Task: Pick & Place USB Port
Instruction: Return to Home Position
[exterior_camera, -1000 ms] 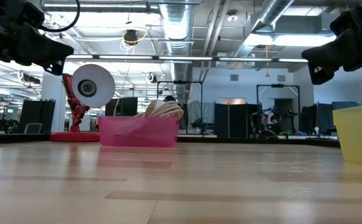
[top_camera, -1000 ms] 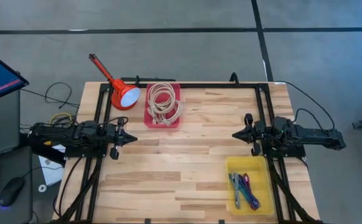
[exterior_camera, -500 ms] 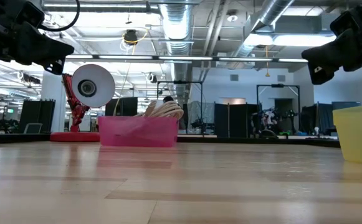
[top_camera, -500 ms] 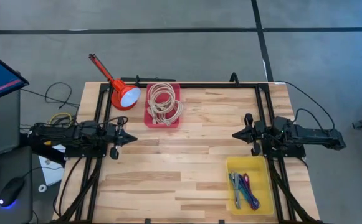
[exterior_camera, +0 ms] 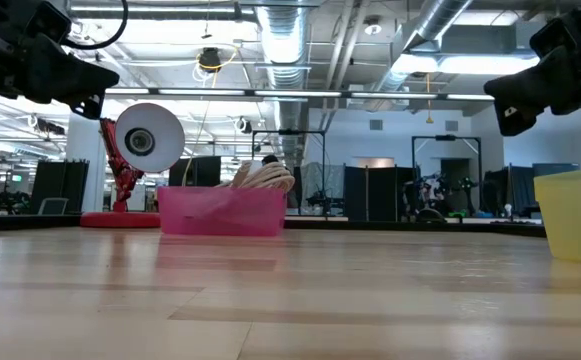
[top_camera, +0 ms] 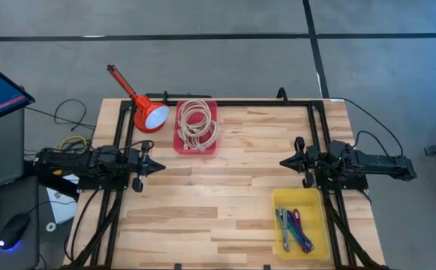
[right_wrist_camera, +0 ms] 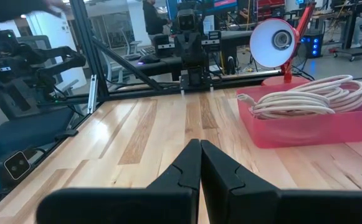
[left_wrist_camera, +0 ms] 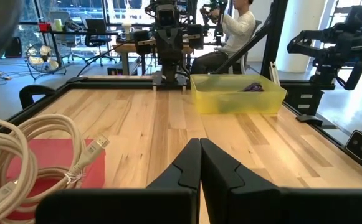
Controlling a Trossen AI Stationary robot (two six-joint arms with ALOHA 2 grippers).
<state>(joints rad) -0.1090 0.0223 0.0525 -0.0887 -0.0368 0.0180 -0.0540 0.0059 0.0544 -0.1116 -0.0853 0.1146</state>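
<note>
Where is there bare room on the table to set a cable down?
Bare wood spans the middle between the left gripper and right gripper, both shut, and the front of the table left of the yellow bin. The back strip right of the red bin is free too. Crowded: the back left, where the lamp sits beside the red bin.

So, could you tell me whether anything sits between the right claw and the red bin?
Nothing visible does. Bare table lies between the right claw and the red bin; the yellow bin and the left claw are off that line.
</note>
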